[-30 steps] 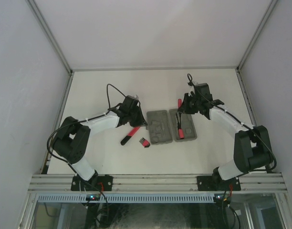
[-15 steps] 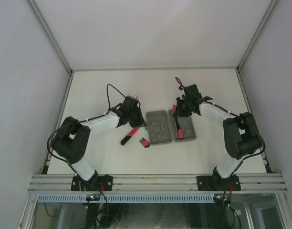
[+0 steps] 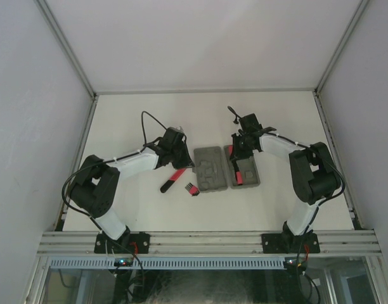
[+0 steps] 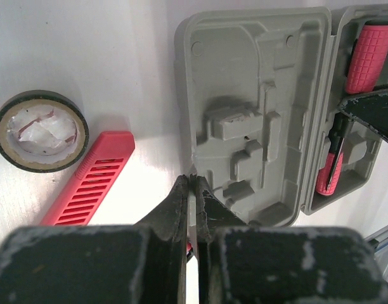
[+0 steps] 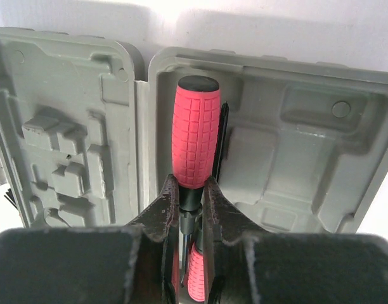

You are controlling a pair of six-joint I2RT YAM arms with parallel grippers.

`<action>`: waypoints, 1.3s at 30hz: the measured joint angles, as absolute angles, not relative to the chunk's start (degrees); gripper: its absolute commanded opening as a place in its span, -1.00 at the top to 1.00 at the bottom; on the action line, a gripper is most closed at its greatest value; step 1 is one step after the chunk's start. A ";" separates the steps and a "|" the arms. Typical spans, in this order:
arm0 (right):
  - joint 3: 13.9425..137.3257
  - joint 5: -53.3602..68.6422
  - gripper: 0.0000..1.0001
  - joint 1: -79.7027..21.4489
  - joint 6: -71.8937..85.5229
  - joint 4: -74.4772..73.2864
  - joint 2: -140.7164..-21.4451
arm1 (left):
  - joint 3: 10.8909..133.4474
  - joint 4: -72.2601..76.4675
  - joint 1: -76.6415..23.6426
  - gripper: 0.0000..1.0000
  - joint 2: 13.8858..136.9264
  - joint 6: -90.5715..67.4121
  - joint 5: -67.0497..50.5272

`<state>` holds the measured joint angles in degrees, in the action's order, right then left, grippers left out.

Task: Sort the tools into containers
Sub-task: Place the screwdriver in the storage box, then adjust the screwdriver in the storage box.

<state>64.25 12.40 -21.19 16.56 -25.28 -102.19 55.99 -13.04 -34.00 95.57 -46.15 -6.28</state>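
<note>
A black ring [image 4: 40, 131] lies farthest left, with a long red tool [image 4: 89, 180] just beside it. The left claw [image 4: 191, 182] is pinched shut just beside the left edge of the open grey case [image 4: 245, 63]. At the case's right half, the right claw [image 5: 189, 199] grips a red-handled screwdriver [image 5: 195, 126] by its black neck.

Bright, even overhead light. The white table [image 4: 118, 63] glares, washed out, beside the left gripper [image 4: 189, 183]. Soft shadows fill the grey case [image 5: 295, 145] beyond the right gripper [image 5: 190, 187]; the red-handled screwdriver [image 5: 195, 126] is sharp, finger bases blurred.
</note>
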 measured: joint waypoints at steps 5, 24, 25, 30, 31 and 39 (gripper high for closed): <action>64.47 12.43 0.63 -21.32 16.58 -25.34 -102.26 | 55.99 -13.06 -34.00 0.99 95.55 -46.13 -6.20; 65.04 12.51 0.56 -21.47 16.71 -26.22 -102.30 | 55.99 -12.99 -34.00 0.99 95.55 -46.13 -6.26; 65.04 12.53 0.58 -21.47 16.69 -26.28 -102.26 | 55.99 -12.99 -34.00 0.99 95.55 -46.13 -6.26; 65.04 12.64 0.65 -21.47 16.71 -26.74 -102.17 | 55.99 -12.99 -34.00 1.00 95.55 -46.15 -6.26; 65.04 12.78 0.66 -21.47 16.71 -26.83 -102.17 | 55.99 -12.99 -34.00 1.00 95.55 -46.15 -6.28; 65.06 13.65 0.65 -21.69 16.69 -27.24 -102.17 | 55.99 -12.99 -34.00 1.00 95.55 -46.13 -6.33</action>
